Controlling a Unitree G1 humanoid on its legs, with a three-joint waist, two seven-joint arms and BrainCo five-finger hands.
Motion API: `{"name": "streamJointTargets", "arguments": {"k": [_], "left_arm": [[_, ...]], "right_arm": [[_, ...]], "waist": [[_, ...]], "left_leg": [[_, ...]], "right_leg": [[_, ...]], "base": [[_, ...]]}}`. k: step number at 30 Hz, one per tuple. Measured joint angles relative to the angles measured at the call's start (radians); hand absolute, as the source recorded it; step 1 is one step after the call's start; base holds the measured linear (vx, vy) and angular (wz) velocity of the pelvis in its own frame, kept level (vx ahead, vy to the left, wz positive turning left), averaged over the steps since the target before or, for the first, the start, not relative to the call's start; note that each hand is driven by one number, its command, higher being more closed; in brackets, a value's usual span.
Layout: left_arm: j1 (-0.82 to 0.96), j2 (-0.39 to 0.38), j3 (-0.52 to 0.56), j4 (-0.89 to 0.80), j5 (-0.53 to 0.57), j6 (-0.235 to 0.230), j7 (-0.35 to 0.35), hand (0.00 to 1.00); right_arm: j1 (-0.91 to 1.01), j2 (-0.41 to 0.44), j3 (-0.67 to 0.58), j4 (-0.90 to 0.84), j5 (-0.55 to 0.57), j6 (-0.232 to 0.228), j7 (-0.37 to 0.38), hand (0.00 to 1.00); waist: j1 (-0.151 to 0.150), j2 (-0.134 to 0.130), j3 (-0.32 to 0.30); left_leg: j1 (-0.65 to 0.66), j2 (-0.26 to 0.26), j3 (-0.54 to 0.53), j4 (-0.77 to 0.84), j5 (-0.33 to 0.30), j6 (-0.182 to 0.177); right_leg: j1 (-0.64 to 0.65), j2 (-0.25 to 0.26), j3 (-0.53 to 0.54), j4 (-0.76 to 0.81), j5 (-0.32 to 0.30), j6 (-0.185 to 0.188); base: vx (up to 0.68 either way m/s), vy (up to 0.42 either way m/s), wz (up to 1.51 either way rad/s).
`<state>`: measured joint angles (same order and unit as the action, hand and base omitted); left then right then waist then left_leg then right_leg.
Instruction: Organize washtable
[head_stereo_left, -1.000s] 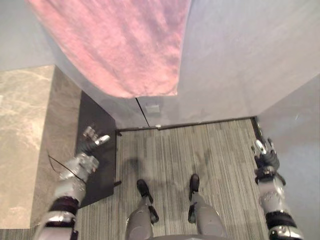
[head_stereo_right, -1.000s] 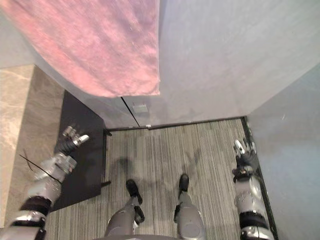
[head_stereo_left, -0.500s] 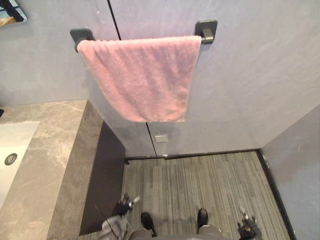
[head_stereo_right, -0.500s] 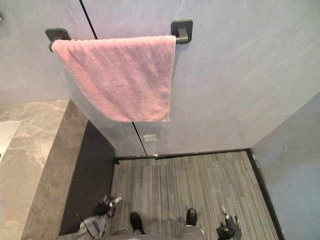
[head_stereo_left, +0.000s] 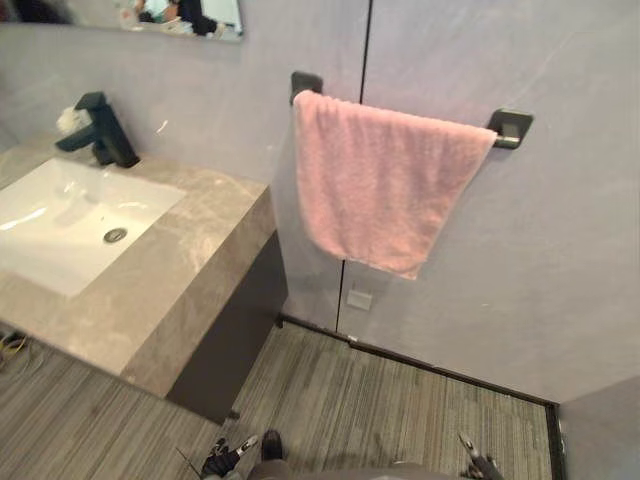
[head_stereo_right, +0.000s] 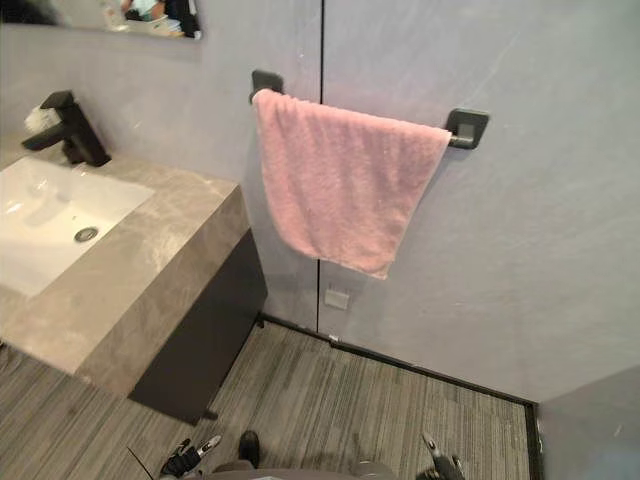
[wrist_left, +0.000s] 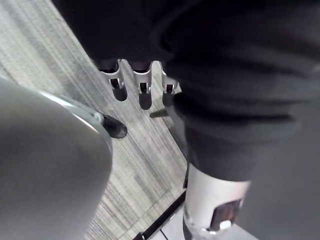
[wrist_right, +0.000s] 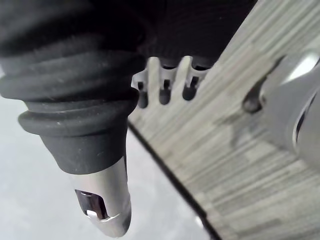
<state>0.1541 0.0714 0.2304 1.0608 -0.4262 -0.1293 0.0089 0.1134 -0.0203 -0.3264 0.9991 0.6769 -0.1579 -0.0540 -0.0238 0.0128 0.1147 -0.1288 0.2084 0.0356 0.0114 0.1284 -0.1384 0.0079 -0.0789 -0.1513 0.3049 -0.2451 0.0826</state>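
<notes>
The washtable (head_stereo_left: 190, 270) is a grey marble counter at the left with a white sink (head_stereo_left: 60, 215) set into it. A black faucet (head_stereo_left: 100, 130) stands at the sink's back, with something small and white on its top. My left hand (head_stereo_left: 228, 460) hangs low over the striped floor beside the counter's dark base, and its fingers (wrist_left: 142, 90) are straight and hold nothing. Far from the counter on the other side, my right hand (head_stereo_right: 440, 468) also hangs low. Its fingers (wrist_right: 162, 87) are relaxed and empty.
A pink towel (head_stereo_left: 385, 185) hangs over a black bar (head_stereo_left: 510, 128) on the grey wall to the right of the counter. A mirror (head_stereo_left: 150, 15) runs above the faucet. The counter's dark cabinet side (head_stereo_left: 235, 335) stands over the striped floor (head_stereo_left: 400, 410).
The camera has swung up and to the left, so the sink and faucet have come into view. Both hands now show at the bottom edge, still empty at my sides.
</notes>
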Motion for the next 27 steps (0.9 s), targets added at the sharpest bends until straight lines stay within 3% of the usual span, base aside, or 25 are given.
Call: {"name": "streamJointTargets", "arguments": {"k": [2, 3, 4, 5, 7, 8, 9, 10, 11, 12, 13, 14, 15, 17, 19, 20, 21, 22, 26, 27], "left_arm": [[0.004, 0.003, 0.006, -0.001, -0.027, 0.0, 0.011, 0.0], [0.006, 0.002, 0.017, -0.005, -0.038, 0.0, 0.015, 0.0], [0.004, 0.0, 0.042, -0.01, -0.044, -0.001, 0.015, 0.0], [-0.001, -0.003, 0.059, -0.01, -0.051, -0.002, 0.013, 0.0], [0.003, -0.018, 0.116, -0.008, -0.06, 0.002, 0.015, 0.0], [0.017, -0.035, 0.152, -0.008, -0.062, 0.002, 0.017, 0.0], [0.024, -0.041, 0.171, -0.007, -0.062, 0.002, 0.017, 0.0], [0.025, -0.05, 0.202, -0.007, -0.063, 0.004, 0.017, 0.0], [0.013, -0.045, 0.216, -0.03, -0.062, 0.001, 0.014, 0.0], [-0.012, -0.024, 0.248, -0.041, -0.06, -0.004, 0.013, 0.0], [-0.042, -0.017, 0.305, -0.038, -0.061, -0.001, 0.02, 0.0], [-0.037, -0.011, 0.33, -0.036, -0.061, 0.001, 0.024, 0.0], [-0.034, -0.014, 0.33, -0.019, -0.06, 0.005, 0.025, 0.0], [-0.059, -0.028, 0.317, -0.012, -0.061, 0.009, 0.025, 0.0], [-0.081, -0.029, 0.267, -0.014, -0.061, 0.008, 0.025, 0.0], [-0.09, -0.029, 0.236, -0.014, -0.061, 0.007, 0.028, 0.0], [-0.094, -0.031, 0.192, -0.017, -0.06, 0.006, 0.029, 0.0], [-0.095, -0.025, 0.161, -0.024, -0.06, 0.005, 0.032, 0.0], [-0.08, 0.018, 0.04, -0.038, -0.043, -0.003, 0.037, 0.0], [-0.076, 0.018, 0.031, -0.038, -0.033, -0.003, 0.037, 0.0]], "right_arm": [[0.0, -0.001, 0.017, -0.013, -0.029, -0.016, 0.006, 0.0], [0.001, -0.003, 0.011, -0.004, -0.048, -0.016, 0.005, 0.0], [-0.001, -0.005, 0.006, 0.01, -0.068, -0.017, 0.0, 0.0], [-0.003, -0.007, -0.004, 0.011, -0.075, -0.019, 0.0, 0.0], [0.007, -0.028, -0.064, 0.038, -0.103, -0.018, -0.005, 0.0], [0.037, -0.043, -0.089, 0.04, -0.126, -0.009, -0.007, 0.0], [0.051, -0.044, -0.099, 0.038, -0.137, -0.008, -0.007, 0.0], [0.065, -0.053, -0.118, 0.033, -0.142, -0.006, -0.006, 0.0], [0.076, -0.041, -0.138, 0.058, -0.148, 0.015, 0.001, 0.0], [0.08, -0.025, -0.155, 0.082, -0.15, 0.018, 0.01, 0.0], [0.091, 0.009, -0.172, 0.094, -0.151, 0.014, 0.015, 0.0], [0.098, 0.024, -0.175, 0.089, -0.15, 0.01, 0.015, 0.0], [0.113, 0.024, -0.186, 0.073, -0.15, 0.009, 0.016, 0.0], [0.123, 0.02, -0.198, 0.077, -0.15, 0.011, 0.014, 0.0], [0.108, 0.015, -0.213, 0.076, -0.151, 0.011, 0.013, 0.0], [0.101, 0.011, -0.213, 0.075, -0.152, 0.01, 0.013, 0.0], [0.088, -0.009, -0.213, 0.075, -0.156, 0.01, 0.013, 0.0], [0.079, -0.014, -0.212, 0.075, -0.156, 0.009, 0.013, 0.0], [0.044, 0.015, -0.201, 0.066, -0.157, 0.008, 0.012, 0.0], [0.045, 0.016, -0.193, 0.064, -0.159, 0.008, 0.011, 0.0]], "waist": [[-0.005, 0.011, 0.024], [-0.005, 0.008, 0.036], [-0.004, -0.027, 0.048], [-0.002, -0.021, 0.057], [-0.007, -0.022, 0.084], [-0.007, 0.003, 0.08], [-0.009, 0.013, 0.08], [-0.018, 0.05, 0.08], [-0.023, 0.033, 0.077], [-0.071, -0.02, 0.075], [-0.06, -0.059, 0.071], [-0.041, -0.069, 0.071], [-0.052, -0.072, 0.058], [-0.075, -0.036, 0.037], [-0.077, -0.01, 0.017], [-0.077, 0.004, 0.01], [-0.075, 0.033, 0.001], [-0.078, 0.038, -0.002], [-0.074, 0.024, -0.017], [-0.074, 0.023, -0.018]], "left_leg": [[0.0, 0.041, 0.023, -0.008, -0.007, 0.007], [-0.006, 0.065, 0.08, -0.013, -0.061, 0.048], [-0.023, 0.093, 0.18, 0.027, -0.123, 0.092], [-0.048, 0.109, 0.223, 0.085, -0.127, 0.097], [-0.128, 0.13, 0.28, 0.373, -0.132, 0.106], [-0.129, 0.155, 0.319, 0.557, -0.17, 0.161], [-0.117, 0.169, 0.343, 0.605, -0.209, 0.17], [-0.126, 0.186, 0.407, 0.587, -0.217, 0.164], [-0.11, 0.111, 0.369, 0.41, -0.179, 0.12], [-0.101, 0.057, 0.364, 0.355, -0.174, 0.151], [-0.101, 0.092, 0.471, 0.514, -0.259, 0.246], [-0.046, 0.138, 0.531, 0.662, -0.307, 0.213], [0.038, 0.176, 0.544, 0.72, -0.319, 0.186], [0.138, 0.218, 0.543, 0.673, -0.309, 0.165], [0.213, 0.233, 0.565, 0.522, -0.258, 0.1], [0.238, 0.229, 0.59, 0.41, -0.185, 0.072], [0.262, 0.196, 0.6, 0.27, -0.145, -0.008], [0.265, 0.177, 0.616, 0.223, -0.159, -0.028], [0.275, 0.049, 0.607, 0.003, -0.165, -0.038], [0.278, 0.043, 0.595, -0.006, -0.165, -0.038]], "right_leg": [[0.03, 0.027, -0.066, 0.009, -0.003, -0.028], [0.045, 0.036, -0.1, 0.003, 0.003, -0.041], [0.045, 0.018, -0.147, -0.024, 0.021, -0.074], [0.046, 0.014, -0.17, -0.026, 0.023, -0.083], [0.041, -0.007, -0.238, -0.022, 0.023, -0.086], [0.039, -0.008, -0.274, -0.014, 0.022, -0.088], [0.04, -0.007, -0.295, -0.01, 0.022, -0.089], [0.041, 0.014, -0.349, 0.023, 0.017, -0.089], [-0.011, 0.052, -0.294, -0.018, -0.019, -0.132], [-0.001, 0.051, -0.26, -0.089, 0.034, -0.16], [0.012, 0.019, -0.329, -0.129, 0.082, -0.143], [0.027, 0.007, -0.364, -0.149, 0.102, -0.147], [0.053, 0.005, -0.418, -0.173, 0.115, -0.143], [0.05, -0.008, -0.514, -0.169, 0.117, -0.139], [0.027, -0.042, -0.601, -0.165, 0.135, -0.111], [0.019, -0.063, -0.649, -0.161, 0.149, -0.088], [0.013, -0.082, -0.7, -0.148, 0.168, -0.07], [0.012, -0.088, -0.701, -0.147, 0.181, -0.079], [-0.002, -0.195, -0.749, -0.081, 0.211, -0.07], [-0.005, -0.218, -0.749, -0.05, 0.213, -0.073]], "base": [[-0.09, -0.193, 0.87], [-0.06, -0.181, 1.12], [-0.06, -0.127, 0.96], [-0.08, -0.083, 0.92], [-0.11, -0.083, 0.8], [-0.09, -0.043, 0.64], [-0.06, -0.007, 0.83], [-0.07, -0.008, 1.29], [-0.13, -0.068, 1.87], [-0.14, -0.101, 1.98], [-0.15, -0.121, 1.39], [-0.07, -0.086, 1.19], [-0.07, -0.045, 1.03], [-0.09, 0.081, 1.69], [-0.17, 0.24, 1.78], [-0.14, 0.288, 1.7], [-0.14, 0.386, 1.59], [-0.13, 0.454, 1.58], [-0.07, 0.39, 1.04], [-0.04, 0.189, 0.47]]}}
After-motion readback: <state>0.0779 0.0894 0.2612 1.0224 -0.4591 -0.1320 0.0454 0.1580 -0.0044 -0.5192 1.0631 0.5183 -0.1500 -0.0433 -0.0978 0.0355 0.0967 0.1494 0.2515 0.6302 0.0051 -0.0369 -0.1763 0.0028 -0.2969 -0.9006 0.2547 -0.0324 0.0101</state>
